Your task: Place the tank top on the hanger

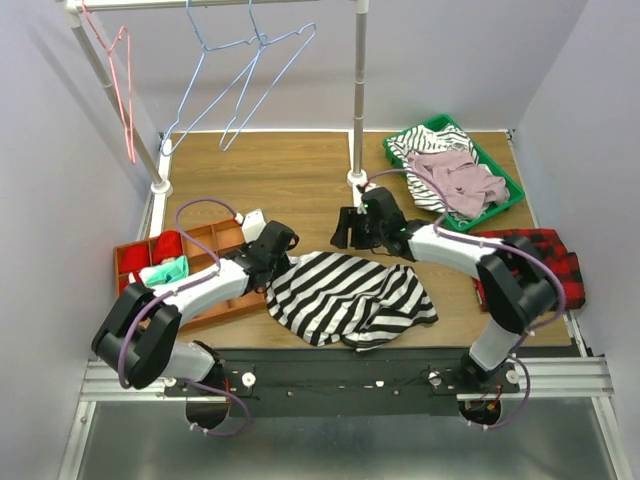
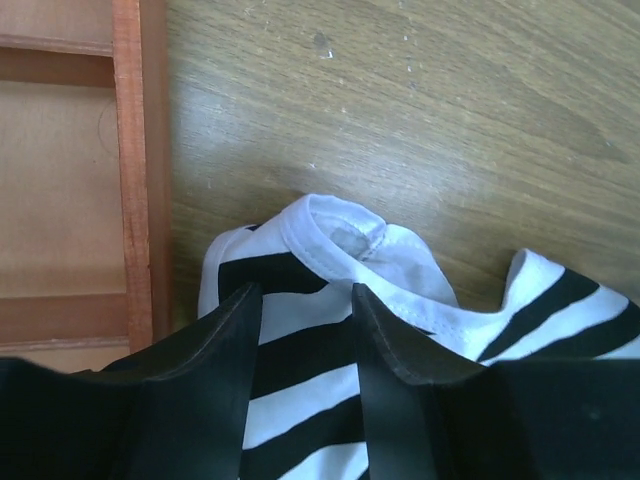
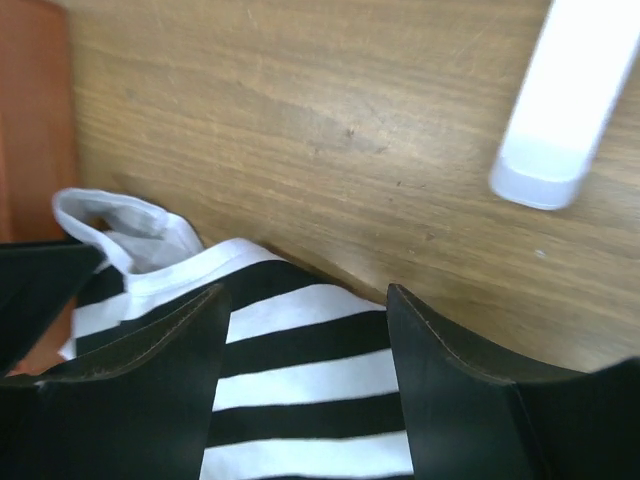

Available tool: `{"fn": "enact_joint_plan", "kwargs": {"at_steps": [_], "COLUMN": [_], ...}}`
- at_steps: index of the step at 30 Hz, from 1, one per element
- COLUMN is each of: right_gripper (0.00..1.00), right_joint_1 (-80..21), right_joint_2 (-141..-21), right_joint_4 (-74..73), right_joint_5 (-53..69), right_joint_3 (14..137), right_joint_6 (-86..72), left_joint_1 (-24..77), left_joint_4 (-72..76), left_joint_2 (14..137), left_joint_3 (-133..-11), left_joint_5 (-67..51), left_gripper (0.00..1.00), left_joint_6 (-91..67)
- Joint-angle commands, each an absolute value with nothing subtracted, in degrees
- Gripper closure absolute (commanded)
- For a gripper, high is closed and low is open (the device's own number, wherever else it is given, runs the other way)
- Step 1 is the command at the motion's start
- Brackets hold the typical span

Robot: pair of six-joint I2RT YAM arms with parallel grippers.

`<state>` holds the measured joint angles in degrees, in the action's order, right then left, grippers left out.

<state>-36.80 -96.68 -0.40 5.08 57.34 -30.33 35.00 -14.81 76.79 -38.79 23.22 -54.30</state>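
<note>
The black-and-white striped tank top (image 1: 345, 295) lies crumpled on the wooden table in front of the arms. My left gripper (image 1: 272, 245) is low over its left shoulder strap. In the left wrist view the jaws (image 2: 307, 300) stand partly apart, with striped cloth (image 2: 340, 235) lying between them. My right gripper (image 1: 365, 228) is at the top's far edge. It is open (image 3: 310, 300) and straddles the striped hem (image 3: 150, 265). The light-blue wire hanger (image 1: 240, 80) hangs from the rail at the back, away from both grippers.
A pink-red wire hanger (image 1: 122, 80) hangs at the rail's left end. The white rack post (image 1: 357, 100) stands just behind my right gripper, its foot (image 3: 545, 130) close by. A wooden compartment tray (image 1: 140, 262) is at left, a green bin of clothes (image 1: 510, 195) and plaid cloth (image 1: 545, 260) at right.
</note>
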Motion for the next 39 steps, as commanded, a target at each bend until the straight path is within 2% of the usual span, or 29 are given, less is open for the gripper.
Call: {"fn": "enact_joint_plan", "kwargs": {"at_steps": [1, 5, 8, 9, 11, 12, 14, 15, 23, 27, 29, 33, 35, 37, 38, 39], "right_gripper": [0.28, 0.28, 0.32, 0.44, 0.62, 0.82, 0.98, 0.99, 0.99, 0.99, 0.99, 0.99, 0.97, 0.76, 0.66, 0.57], "right_joint_1": [-39.5, -42.3, -43.4, -43.4, -43.4, -43.4, -43.4, -43.4, -43.2, -43.2, -43.2, -43.2, -43.3, -43.3, -43.4, -43.5], "right_joint_2": [-103.8, -107.3, -107.6, -107.4, -106.4, -105.3, -103.7, -101.9, -91.9, -87.6, -84.2, -74.5, -69.2, -62.2, -60.4, -58.5], "right_joint_4": [-2.6, -4.7, -4.6, -4.7, -5.8, -6.3, -8.4, -9.2, -19.1, -21.3, -22.1, -19.6, -15.3, -10.8, -6.8, -5.5], "right_joint_5": [5.4, 2.7, 2.1, 1.7, -1.1, -2.1, -5.3, -6.2, -24.1, -27.2, -27.0, -22.2, -15.4, -10.2, -5.9, -5.1], "right_joint_3": [60.5, 62.3, 62.1, 62.0, 62.0, 62.2, 63.9, 64.7, 83.1, 92.6, 91.8, 78.1, 63.5, 51.8, 41.4, 37.4], "right_joint_6": [-27.6, -26.5, -26.7, -26.9, -27.3, -27.3, -27.6, -27.4, -22.0, -19.1, -19.2, -23.9, -28.9, -32.5, -35.7, -37.3], "left_joint_1": [35.0, 35.0, 35.0, 35.0, 35.0, 35.0, 35.0, 35.0, 35.0, 35.1, 35.8, 37.8, 39.3, 41.0, 42.1, 44.0], "left_joint_4": [-11.3, -9.1, -7.7, -7.6, -7.5, -7.6, -8.7, -9.6, -20.6, -23.7, -25.5, -25.9, -23.2, -21.2, -18.5, -18.3], "left_joint_2": [79.9, 82.2, 83.1, 83.1, 81.8, 81.0, 78.1, 77.0, 68.0, 65.9, 64.3, 59.2, 55.5, 52.5, 51.7, 51.2], "left_joint_3": [-39.3, -39.4, -39.6, -39.7, -40.0, -40.3, -41.4, -43.2, -62.9, -75.6, -77.3, -69.9, -63.9, -54.1, -50.7, -44.9], "left_joint_5": [26.5, 25.5, 24.4, 24.2, 23.9, 23.8, 23.7, 23.9, 27.1, 24.8, 23.2, 19.3, 14.7, 7.3, 4.8, 4.5], "left_gripper": [0.54, 0.6, 0.84, 0.99, 1.0, 1.0, 1.0, 1.0, 1.0, 1.0, 1.0, 1.0, 1.0, 1.0, 0.99, 0.75], "left_joint_6": [-56.0, -55.0, -53.8, -53.5, -52.7, -52.1, -49.9, -49.4, -42.3, -39.5, -39.0, -39.0, -39.2, -38.8, -37.8, -38.6]}}
